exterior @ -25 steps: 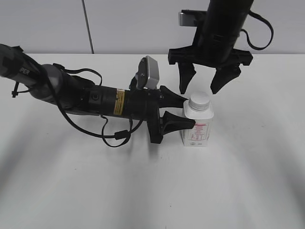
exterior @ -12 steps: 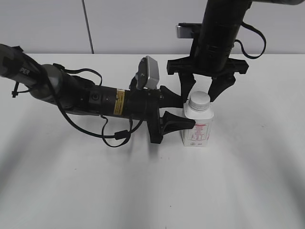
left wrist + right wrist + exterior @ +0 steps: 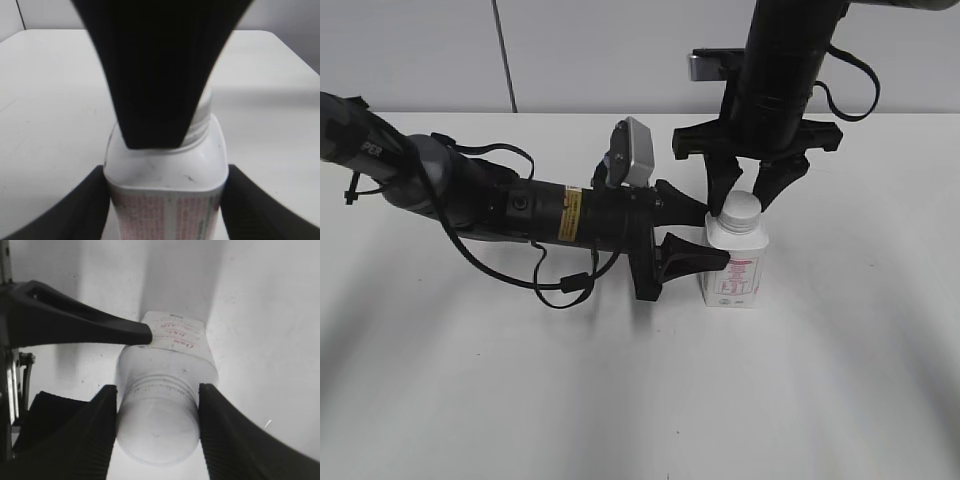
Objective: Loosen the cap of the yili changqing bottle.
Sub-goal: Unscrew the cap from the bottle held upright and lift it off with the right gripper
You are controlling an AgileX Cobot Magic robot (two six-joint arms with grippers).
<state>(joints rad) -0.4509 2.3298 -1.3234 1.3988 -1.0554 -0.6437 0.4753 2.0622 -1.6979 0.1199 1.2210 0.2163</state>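
White bottle upright on worktop, left gripper clamped on body. Right gripper straddles cap, pads touching, grip unconfirmed. Advise: squeeze square, twist w/o tilting.

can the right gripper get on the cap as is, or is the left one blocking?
Probably yes. The right gripper has closed with a finger on each side of the cap. The left gripper clamps the bottle lower, at shoulder and body, leaving the cap free.
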